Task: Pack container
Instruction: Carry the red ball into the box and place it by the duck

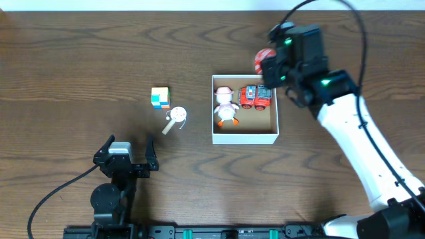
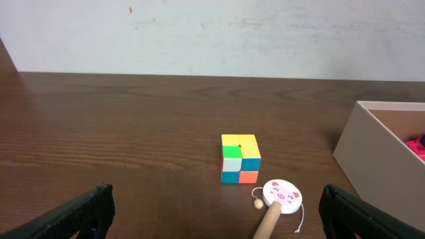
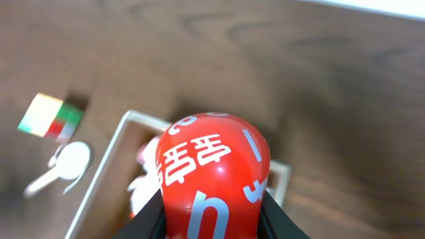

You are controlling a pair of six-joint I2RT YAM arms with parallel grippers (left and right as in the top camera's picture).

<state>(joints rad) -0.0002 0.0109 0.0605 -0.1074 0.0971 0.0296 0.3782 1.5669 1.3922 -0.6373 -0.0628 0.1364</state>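
The container is a shallow white box with a brown inside, right of the table's middle. In it lie a white and pink doll and a red toy truck. My right gripper is shut on a red ball with white letters and holds it above the box's far right corner. The box rim shows under the ball in the right wrist view. My left gripper is open and empty near the front left. A colourful cube and a pig-face rattle drum lie ahead of it.
The cube and the rattle drum lie on the table left of the box. The box's near wall shows at the right edge of the left wrist view. A pale wall stands behind the table.
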